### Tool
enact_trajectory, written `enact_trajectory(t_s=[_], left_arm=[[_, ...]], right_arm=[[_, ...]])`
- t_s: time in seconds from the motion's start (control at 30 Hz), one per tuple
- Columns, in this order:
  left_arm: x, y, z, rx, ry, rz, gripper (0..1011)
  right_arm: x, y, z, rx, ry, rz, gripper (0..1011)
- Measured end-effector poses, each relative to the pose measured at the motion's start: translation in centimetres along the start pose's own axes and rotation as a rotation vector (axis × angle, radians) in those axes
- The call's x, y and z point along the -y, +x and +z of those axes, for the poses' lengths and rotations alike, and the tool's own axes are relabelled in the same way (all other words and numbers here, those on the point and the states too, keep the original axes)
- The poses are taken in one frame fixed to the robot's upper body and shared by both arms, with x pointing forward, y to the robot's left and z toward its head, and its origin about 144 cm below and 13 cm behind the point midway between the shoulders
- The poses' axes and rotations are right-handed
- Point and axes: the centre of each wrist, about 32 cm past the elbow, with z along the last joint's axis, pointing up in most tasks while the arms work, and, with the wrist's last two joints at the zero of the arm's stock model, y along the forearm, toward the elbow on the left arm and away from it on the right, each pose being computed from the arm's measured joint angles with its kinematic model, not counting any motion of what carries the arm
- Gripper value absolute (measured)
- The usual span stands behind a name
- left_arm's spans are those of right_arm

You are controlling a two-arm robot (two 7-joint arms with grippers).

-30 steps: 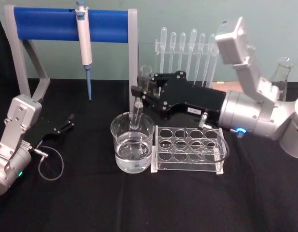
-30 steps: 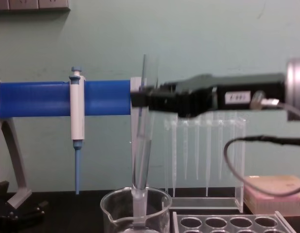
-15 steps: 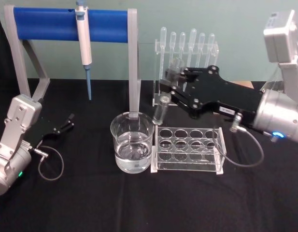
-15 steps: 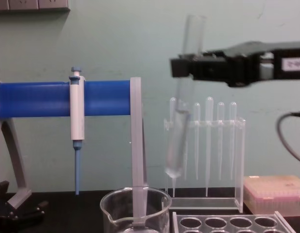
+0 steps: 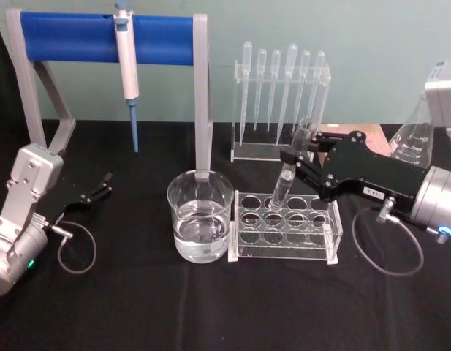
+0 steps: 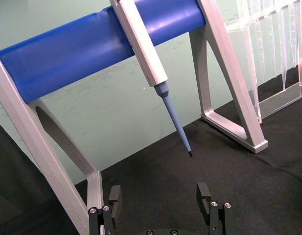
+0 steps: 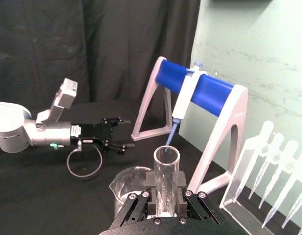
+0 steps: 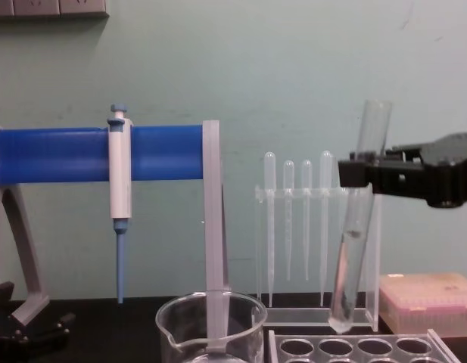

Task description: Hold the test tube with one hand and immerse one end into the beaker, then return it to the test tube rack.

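Black-draped bench before a pale green wall. The test tube (image 5: 289,172), tilted, hangs with its round bottom just above a back-row hole of the clear rack (image 5: 285,227), beside the beaker (image 5: 200,214) of water and apart from it. Judged from this, the dip is over and only the return to the rack is left. The right gripper (image 5: 302,162) grasps the tube near its upper part, open rim standing above the jaws. The left gripper (image 5: 101,188) rests low on the cloth, jaws spread and empty, near the blue stand (image 5: 101,38).
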Motion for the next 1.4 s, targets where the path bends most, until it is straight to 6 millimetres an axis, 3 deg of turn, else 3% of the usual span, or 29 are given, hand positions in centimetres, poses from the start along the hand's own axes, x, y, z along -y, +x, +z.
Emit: enact_trajectory(t_s=[1.4], left_arm=[[0.0, 0.0, 0.0, 0.0, 0.0, 0.0, 1000]], right_arm=[[-0.8, -0.1, -3.5, -0.032, -0.049, -0.031, 225]])
